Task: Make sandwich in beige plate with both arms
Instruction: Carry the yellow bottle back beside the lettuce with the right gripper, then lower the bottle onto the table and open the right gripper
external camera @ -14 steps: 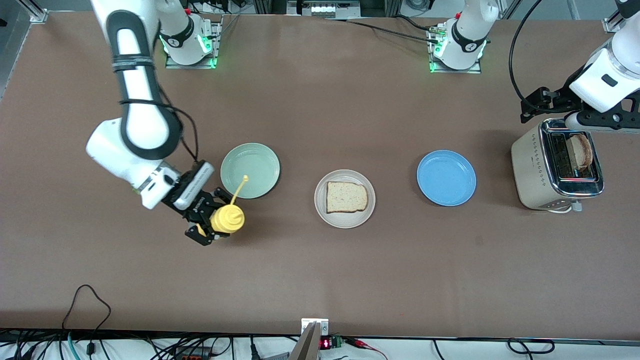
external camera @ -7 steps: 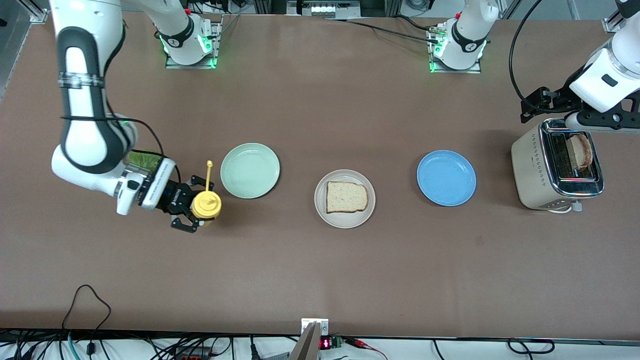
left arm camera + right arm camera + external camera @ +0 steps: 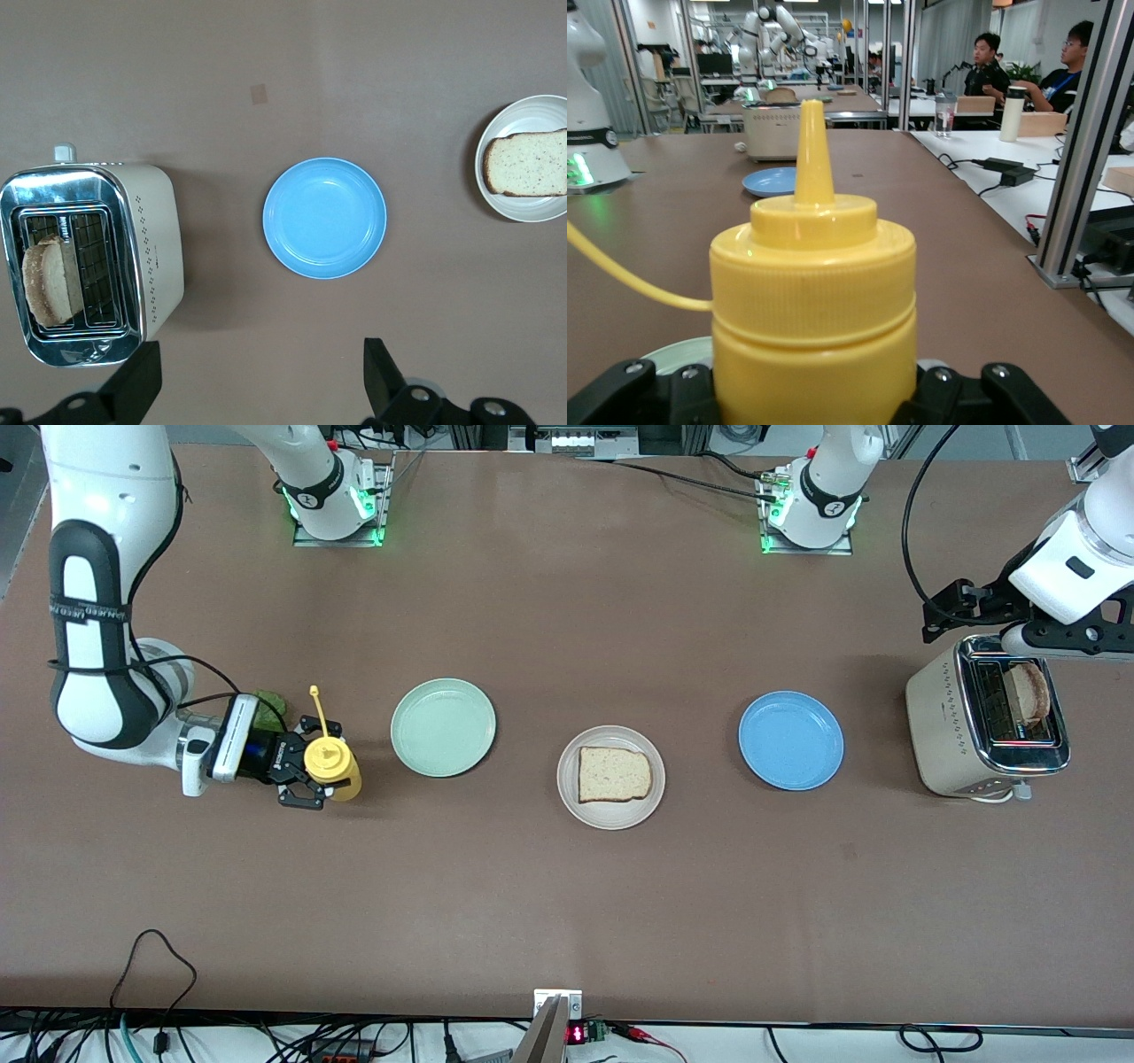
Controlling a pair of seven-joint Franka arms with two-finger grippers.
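A beige plate sits mid-table and carries one bread slice; both also show in the left wrist view as plate and slice. A second bread slice stands in the toaster. Part of a green lettuce leaf lies on the table beside the right wrist. My right gripper is shut on an upright yellow squeeze bottle, which fills the right wrist view. My left gripper waits open above the table by the toaster, its fingers bare.
A pale mint-green plate lies between the yellow bottle and the beige plate. A blue plate lies between the beige plate and the toaster. Cables run along the table edge nearest the front camera.
The right arm swung the yellow bottle away from the mint-green plate toward its own end of the table and turned it upright. The left arm has not moved.
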